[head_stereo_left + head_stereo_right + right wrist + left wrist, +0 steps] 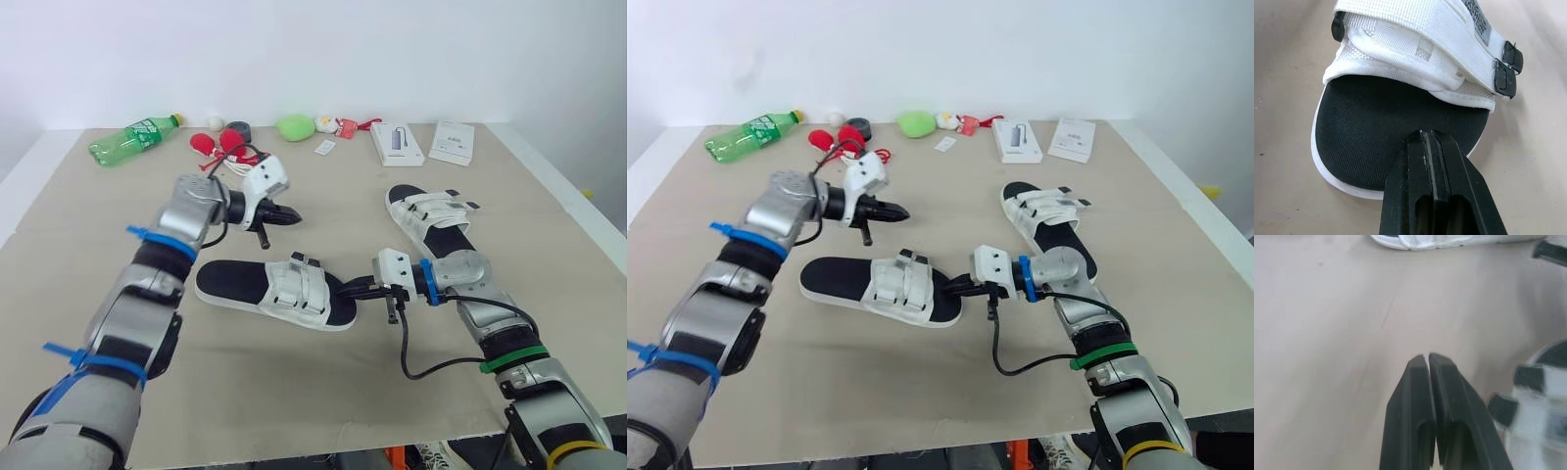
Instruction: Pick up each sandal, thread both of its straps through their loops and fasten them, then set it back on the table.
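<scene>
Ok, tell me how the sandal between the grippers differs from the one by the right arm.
The near sandal lies crosswise, left to right; the far sandal runs angled away from the robot. The right gripper holds its shut fingers over the near sandal's black footbed; no gripper is at the far sandal. Both are white with black footbeds and two straps.
</scene>
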Controlling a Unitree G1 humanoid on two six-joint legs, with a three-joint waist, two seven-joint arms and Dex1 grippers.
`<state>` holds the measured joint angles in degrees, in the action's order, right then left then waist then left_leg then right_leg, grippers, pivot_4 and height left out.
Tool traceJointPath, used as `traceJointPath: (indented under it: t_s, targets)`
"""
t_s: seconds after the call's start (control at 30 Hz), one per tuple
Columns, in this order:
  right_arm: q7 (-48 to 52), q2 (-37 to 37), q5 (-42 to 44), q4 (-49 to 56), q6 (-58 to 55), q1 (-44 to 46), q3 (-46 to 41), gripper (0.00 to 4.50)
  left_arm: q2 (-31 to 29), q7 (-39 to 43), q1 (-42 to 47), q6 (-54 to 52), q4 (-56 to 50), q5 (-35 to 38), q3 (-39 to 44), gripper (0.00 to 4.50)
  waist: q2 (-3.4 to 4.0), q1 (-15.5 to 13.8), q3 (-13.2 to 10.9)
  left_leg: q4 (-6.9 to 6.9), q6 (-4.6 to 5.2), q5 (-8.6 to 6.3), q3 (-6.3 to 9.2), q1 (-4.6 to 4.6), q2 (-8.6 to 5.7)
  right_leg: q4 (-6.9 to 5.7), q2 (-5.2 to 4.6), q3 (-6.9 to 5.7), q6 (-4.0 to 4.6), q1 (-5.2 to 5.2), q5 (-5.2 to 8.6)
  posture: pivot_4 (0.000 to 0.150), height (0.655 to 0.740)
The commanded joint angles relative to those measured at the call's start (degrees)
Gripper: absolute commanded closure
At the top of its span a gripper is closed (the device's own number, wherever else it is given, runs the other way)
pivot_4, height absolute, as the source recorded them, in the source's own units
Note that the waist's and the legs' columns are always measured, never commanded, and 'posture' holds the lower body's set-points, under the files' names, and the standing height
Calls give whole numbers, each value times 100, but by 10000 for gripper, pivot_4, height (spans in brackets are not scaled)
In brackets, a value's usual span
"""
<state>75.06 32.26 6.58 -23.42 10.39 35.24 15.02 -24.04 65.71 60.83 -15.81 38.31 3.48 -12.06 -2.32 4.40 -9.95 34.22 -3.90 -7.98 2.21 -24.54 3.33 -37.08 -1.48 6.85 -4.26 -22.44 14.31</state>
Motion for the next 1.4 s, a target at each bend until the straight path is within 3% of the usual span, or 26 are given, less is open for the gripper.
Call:
traceJointPath:
  t_s: [0.03,0.07,0.13,0.23,0.27,0.33,0.4,0.47,0.53,0.8,1.2,1.3,1.4]
  targets:
    - [67,62,98,-369,-836,-36,-104,45000,-684,33,-1316,154,-2229,472,689,43781,4,-2,-3,0,0,0,1,3,2,-1,0,0,6,4,3,1500,7400]
    - [82,14,476,-253,-1205,25,-352,39958,-881,97,-1869,342,-2732,623,894,40037,5,-2,-4,2,-2,3,-3,4,3,-1,-2,3,8,6,1,1500,7400]
    - [183,-16,1147,3,-1629,62,-820,37296,-1190,113,-2704,861,-3312,676,1126,37403,10,-5,-7,4,-4,5,-6,2,6,0,-2,3,11,3,-1,1500,7400]
    - [477,92,2032,436,-2310,-30,-1403,26111,-1388,46,-3277,1342,-3553,689,1270,26578,36,-70,-31,1,-3,5,-13,-21,10,-2,-6,1,12,-18,6,1500,7400]
    - [550,153,2260,536,-2480,-78,-1589,26111,-1428,37,-3383,1449,-3578,688,1281,26578,35,-106,-31,2,1,8,-13,-32,10,-6,-5,-4,12,-29,6,1500,7400]
    - [624,276,2579,671,-2751,-165,-1880,17143,-1497,64,-3545,1643,-3563,640,1261,18689,49,-188,-39,9,5,18,-15,-85,16,-12,-4,-11,12,-80,-2,1500,7400]
    - [726,437,2790,820,-3044,-302,-2047,13032,-1557,70,-3653,1930,-3460,546,1177,14603,49,-194,-39,8,3,17,-17,-87,14,-10,-6,-10,7,-78,5,1500,7400]
    - [915,646,2907,1011,-3188,-556,-2135,2864,-1551,57,-3659,2230,-3304,412,1022,5160,49,-200,-40,4,1,13,-17,-88,14,-9,-5,-12,12,-79,12,1500,7400]
    - [1044,807,2997,1212,-3287,-798,-2195,0,-1463,64,-3558,2473,-3164,328,854,325,51,-198,-41,0,3,12,-17,-87,15,-9,-4,-13,11,-82,17,1500,7400]
    - [1097,920,2962,1816,-2996,-1380,-2305,0,-943,166,-2785,3017,-2334,221,338,325,63,-176,-46,12,6,11,-22,-86,16,-11,-2,-12,-2,-81,3,1500,7400]
    - [907,1036,2930,2299,-2680,-1901,-2448,0,18,199,-1508,3937,136,-120,-80,325,65,-192,-44,23,6,11,-20,-86,14,-12,-1,-12,-27,-73,-11,1500,7400]
    - [884,1063,2965,2424,-2664,-1964,-2499,0,249,413,-1296,3949,448,-64,-108,9093,65,-192,-44,30,6,12,-19,-86,9,-12,-3,-9,-32,-70,-14,1500,7400]
    - [877,1022,2904,2474,-2381,-1944,-2536,0,338,462,-1202,3982,596,-112,-139,22623,65,-185,-44,30,6,12,-19,-86,9,-12,-2,-9,-33,-70,-16,1500,7400]
